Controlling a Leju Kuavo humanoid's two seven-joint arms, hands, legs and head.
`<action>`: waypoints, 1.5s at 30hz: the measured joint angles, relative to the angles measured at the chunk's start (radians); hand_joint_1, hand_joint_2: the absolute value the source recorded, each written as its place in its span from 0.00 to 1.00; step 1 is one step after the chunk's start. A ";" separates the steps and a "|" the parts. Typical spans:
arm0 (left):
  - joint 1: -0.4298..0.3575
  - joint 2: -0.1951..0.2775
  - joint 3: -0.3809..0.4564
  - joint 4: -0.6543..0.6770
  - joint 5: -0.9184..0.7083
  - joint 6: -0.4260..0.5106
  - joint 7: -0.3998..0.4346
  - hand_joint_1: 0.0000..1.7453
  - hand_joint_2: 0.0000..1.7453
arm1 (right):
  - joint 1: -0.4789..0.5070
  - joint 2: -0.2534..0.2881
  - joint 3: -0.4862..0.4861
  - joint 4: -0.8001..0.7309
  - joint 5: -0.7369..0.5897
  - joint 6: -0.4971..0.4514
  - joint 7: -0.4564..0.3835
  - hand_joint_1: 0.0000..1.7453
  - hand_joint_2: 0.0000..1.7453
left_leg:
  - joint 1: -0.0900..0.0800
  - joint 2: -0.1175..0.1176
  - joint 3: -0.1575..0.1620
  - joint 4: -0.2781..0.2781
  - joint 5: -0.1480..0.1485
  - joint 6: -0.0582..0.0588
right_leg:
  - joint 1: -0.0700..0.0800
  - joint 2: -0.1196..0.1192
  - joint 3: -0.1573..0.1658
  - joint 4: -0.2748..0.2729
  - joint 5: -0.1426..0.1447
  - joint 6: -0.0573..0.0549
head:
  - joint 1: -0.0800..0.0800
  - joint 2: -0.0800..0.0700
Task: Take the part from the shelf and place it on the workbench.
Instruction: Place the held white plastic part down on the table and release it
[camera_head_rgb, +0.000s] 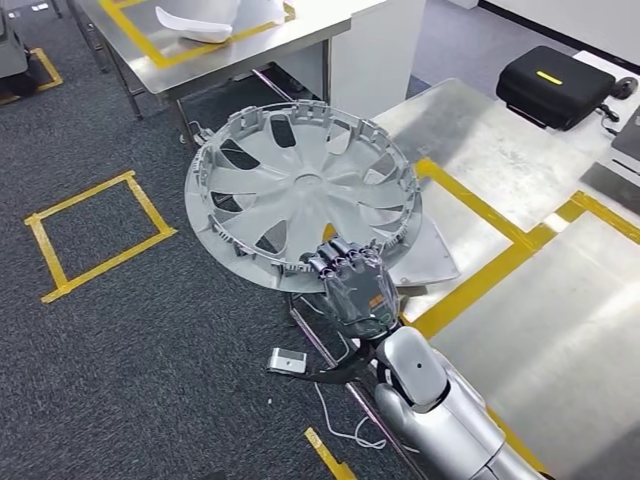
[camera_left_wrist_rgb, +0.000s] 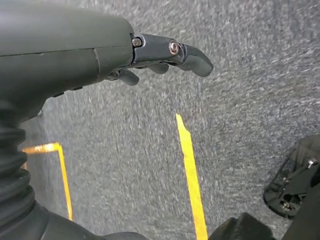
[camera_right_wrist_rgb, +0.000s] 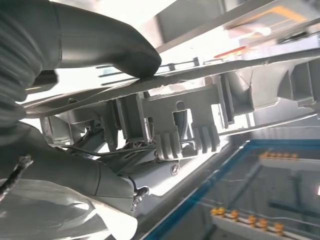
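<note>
Wheel cover, silver, inner side up, held roughly level by my right hand at its near rim, partly over the grey carpet and partly over the steel workbench with yellow tape lines. A black case sits at the bench's far corner.

Left wrist view: my left hand hangs over carpet, fingers loosely extended, holding nothing.

Right wrist view: close on the cover's ribbed rim clips; my thumb presses one face, my fingers the other, clamping the rim.
</note>
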 joint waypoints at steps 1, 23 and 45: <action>0.000 0.000 0.000 0.000 0.000 -0.001 0.000 0.00 1.00 | -0.001 0.000 0.000 0.000 0.000 0.001 0.001 1.00 1.00 | -0.003 0.011 0.000 0.001 -0.001 -0.004 | 0.004 -0.004 0.006 -0.014 -0.001 -0.007 | -0.001 0.000; -0.008 -0.001 -0.016 -0.003 -0.007 -0.018 -0.006 0.00 1.00 | 0.007 -0.006 -0.008 -0.002 0.010 0.012 0.018 1.00 1.00 | 0.014 -0.088 -0.003 -0.003 0.006 0.015 | -0.005 0.094 -0.112 0.170 -0.077 0.003 | 0.003 0.000; -0.023 -0.007 -0.067 -0.006 -0.056 -0.046 0.007 0.00 1.00 | 0.073 -0.027 -0.057 -0.044 0.073 0.022 0.095 1.00 1.00 | 0.011 -0.151 -0.034 0.073 -0.005 -0.003 | -0.002 0.175 0.000 -0.012 0.014 -0.039 | -0.016 0.000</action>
